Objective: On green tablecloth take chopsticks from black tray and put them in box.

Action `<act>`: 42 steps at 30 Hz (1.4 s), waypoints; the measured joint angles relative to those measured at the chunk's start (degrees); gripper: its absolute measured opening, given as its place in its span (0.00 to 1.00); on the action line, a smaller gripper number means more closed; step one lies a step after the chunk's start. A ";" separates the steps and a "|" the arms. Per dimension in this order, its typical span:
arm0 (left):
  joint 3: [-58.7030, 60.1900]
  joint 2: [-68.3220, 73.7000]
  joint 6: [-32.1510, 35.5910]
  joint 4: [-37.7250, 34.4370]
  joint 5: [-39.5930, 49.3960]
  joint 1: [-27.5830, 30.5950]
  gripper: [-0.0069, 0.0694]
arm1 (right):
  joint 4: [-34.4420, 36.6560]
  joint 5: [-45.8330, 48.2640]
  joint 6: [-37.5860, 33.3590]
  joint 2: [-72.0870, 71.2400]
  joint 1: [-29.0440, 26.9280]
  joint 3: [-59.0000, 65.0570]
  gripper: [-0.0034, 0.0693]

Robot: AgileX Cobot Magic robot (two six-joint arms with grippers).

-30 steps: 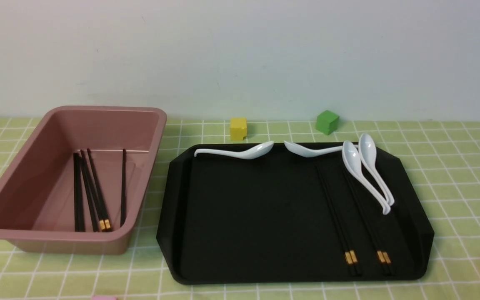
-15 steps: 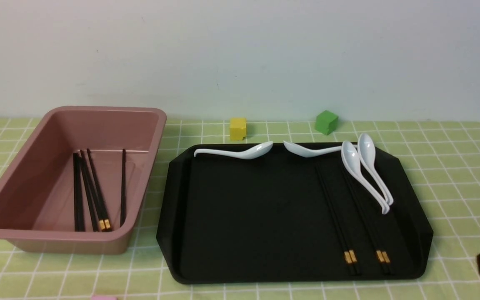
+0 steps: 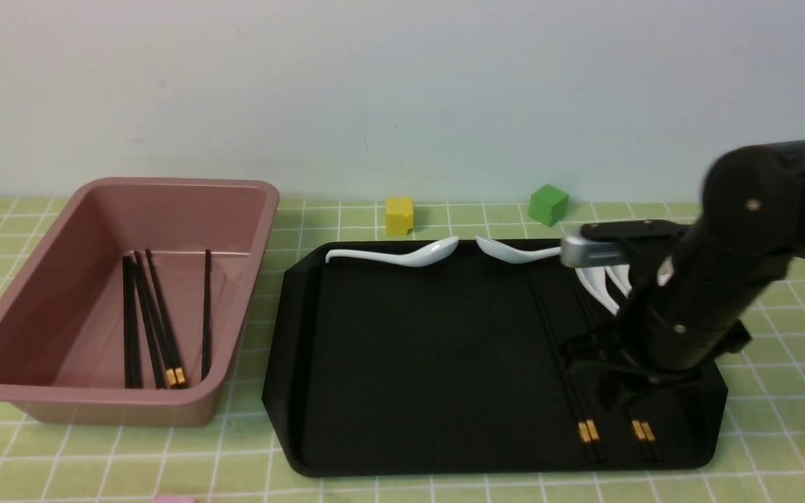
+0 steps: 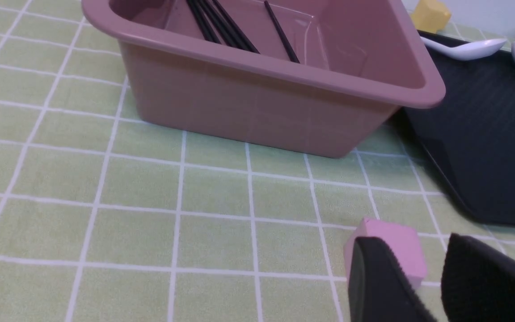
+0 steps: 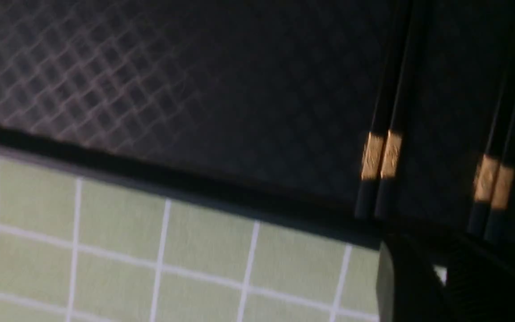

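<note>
**Green cloth (image 3: 759,230): the right arm comes in over the tray (image 3: 409,349)**

A plain pale wall stands behind the table. A second ago no arm was over the tray. Now the right gripper (image 3: 612,370) hangs low over the tray's right side, just above two pairs of chopsticks (image 3: 588,431) lying side by side. It is dark and blurred, but its jaws are a little apart. A pick-up looks likely next.

More chopsticks already lie in the box (image 3: 179,183), well off to the left. The left gripper (image 4: 423,264) sits near the box, with its jaws a little apart and empty, beside a pink cube (image 4: 387,232).

White spoons (image 3: 395,257) lie along the tray's far edge. Some rest by the chopsticks' thin ends, partly hidden by the arm, and could get bumped.
</note>
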 joint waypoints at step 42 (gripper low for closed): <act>0.00 0.00 0.00 0.00 0.00 0.00 0.40 | 21.46 2.91 -13.13 -8.19 13.90 -15.60 0.24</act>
